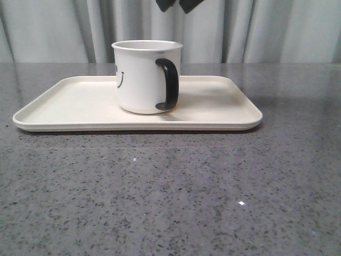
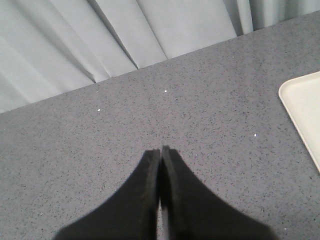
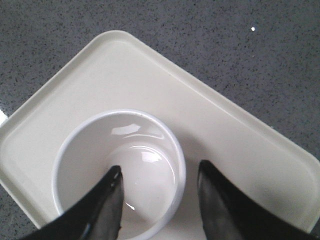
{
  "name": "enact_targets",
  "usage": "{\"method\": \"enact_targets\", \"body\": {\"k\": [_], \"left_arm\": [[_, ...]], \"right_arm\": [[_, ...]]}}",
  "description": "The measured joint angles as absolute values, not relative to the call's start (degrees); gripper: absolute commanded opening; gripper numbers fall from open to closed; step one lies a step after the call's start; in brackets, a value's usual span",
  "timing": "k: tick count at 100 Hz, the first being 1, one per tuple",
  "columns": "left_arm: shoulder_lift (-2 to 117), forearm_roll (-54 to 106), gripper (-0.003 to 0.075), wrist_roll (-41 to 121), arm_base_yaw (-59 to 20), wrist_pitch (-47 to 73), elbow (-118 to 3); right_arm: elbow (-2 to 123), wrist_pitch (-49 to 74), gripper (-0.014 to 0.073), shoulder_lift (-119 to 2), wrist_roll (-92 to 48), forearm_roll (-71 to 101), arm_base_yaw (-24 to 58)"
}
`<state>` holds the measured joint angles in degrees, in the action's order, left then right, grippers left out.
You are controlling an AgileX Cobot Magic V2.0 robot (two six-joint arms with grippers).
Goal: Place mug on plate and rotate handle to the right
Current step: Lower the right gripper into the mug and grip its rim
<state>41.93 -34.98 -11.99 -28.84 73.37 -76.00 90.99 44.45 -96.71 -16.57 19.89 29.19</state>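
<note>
The white mug (image 1: 141, 80) stands upright on the cream plate (image 1: 69, 106), near the plate's middle. Its black handle (image 1: 168, 85) faces the front and slightly right; part of the smiley shows on its left side. My right gripper (image 1: 178, 4) hangs open above the mug, only its dark tips showing at the top edge. In the right wrist view I look down into the mug (image 3: 100, 165); the open gripper (image 3: 160, 167) has one finger over the inside and one over the plate (image 3: 210, 135). My left gripper (image 2: 161, 150) is shut and empty over bare table.
The grey speckled table (image 1: 170, 202) stretches around the plate, with a grey curtain (image 1: 266, 32) behind it. A corner of the plate (image 2: 305, 110) shows at the edge of the left wrist view.
</note>
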Motion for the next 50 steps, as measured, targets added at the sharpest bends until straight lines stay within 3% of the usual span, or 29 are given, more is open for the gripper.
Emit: {"method": "enact_targets", "body": {"k": [50], "left_arm": [[41.93,-34.98,-0.002,-11.99,-28.84,73.37,-76.0]], "right_arm": [[90.99,45.7,0.0367,-101.45,-16.57,20.02,29.19]]}}
